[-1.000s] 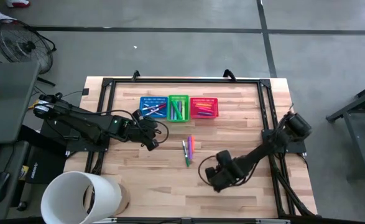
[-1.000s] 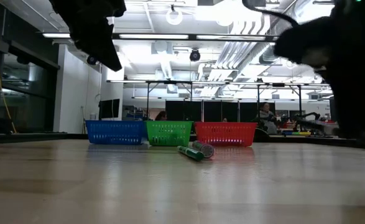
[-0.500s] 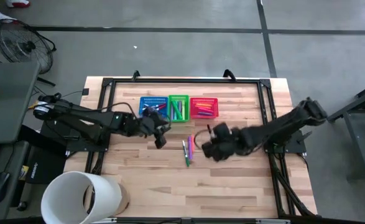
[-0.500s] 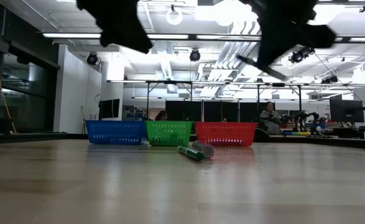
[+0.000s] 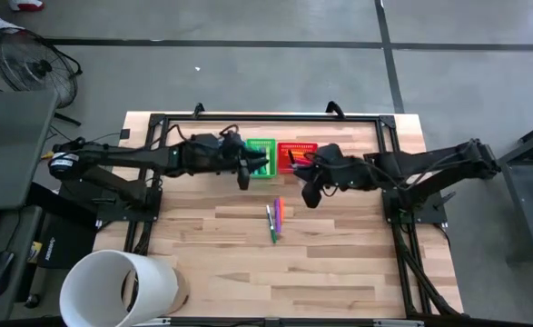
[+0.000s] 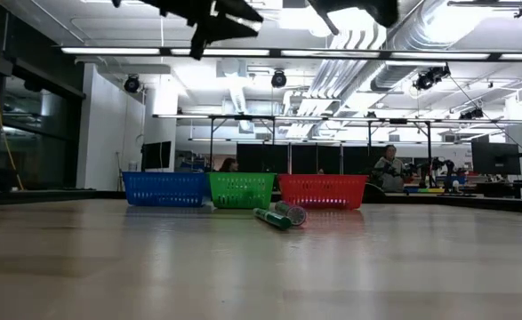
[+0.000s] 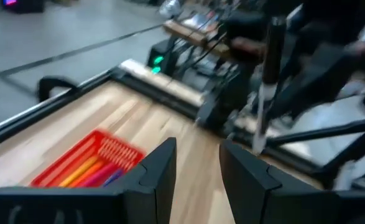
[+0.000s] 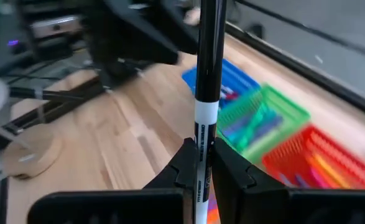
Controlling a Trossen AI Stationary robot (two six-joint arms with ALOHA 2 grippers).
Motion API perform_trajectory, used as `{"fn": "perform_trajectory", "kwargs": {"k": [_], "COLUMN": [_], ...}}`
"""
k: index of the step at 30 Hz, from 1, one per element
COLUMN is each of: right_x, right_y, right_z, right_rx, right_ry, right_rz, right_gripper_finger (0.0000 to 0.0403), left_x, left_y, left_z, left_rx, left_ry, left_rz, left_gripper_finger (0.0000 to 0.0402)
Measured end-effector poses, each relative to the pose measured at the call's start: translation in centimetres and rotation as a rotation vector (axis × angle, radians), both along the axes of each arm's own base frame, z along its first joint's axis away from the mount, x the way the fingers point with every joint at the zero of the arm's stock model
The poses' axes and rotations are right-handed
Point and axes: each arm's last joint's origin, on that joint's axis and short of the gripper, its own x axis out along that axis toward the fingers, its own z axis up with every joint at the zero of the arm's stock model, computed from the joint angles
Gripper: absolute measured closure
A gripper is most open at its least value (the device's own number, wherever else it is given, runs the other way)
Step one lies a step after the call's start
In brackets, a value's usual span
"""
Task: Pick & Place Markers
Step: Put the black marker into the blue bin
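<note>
the right gripper [image 8: 201,163] hangs over the red basket [image 5: 295,148], its fingers pressed together on a black-and-white marker [image 8: 207,81] that stands up between them. the left gripper [image 7: 198,168], above the blue basket [image 6: 165,188] and green basket [image 5: 261,155], has its fingers spread and empty. three loose markers [image 5: 275,218] lie together mid-table, just in front of the basket row; others fill the baskets. each marker looks light, stiff and smooth, likely to roll or pivot in a pinch, so a hold across the middle of the barrel seems safest.
</note>
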Motion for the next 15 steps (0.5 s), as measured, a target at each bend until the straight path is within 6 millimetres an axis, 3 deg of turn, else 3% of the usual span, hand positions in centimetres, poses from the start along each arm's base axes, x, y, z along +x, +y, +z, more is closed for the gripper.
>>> {"fn": "perform_trajectory", "kwargs": {"k": [15], "right_x": [1.9], "right_y": [-4.6], "right_z": [1.1], "right_rx": [-0.096], "right_ry": [-0.125], "right_rz": [0.212], "right_gripper_finger": [0.0385], "left_x": [0.1], "left_y": [0.4], "left_z": [1.6], "left_rx": [0.008], "left_ry": [-0.166], "left_rz": [-0.104], "left_gripper_finger": [0.0282]}}
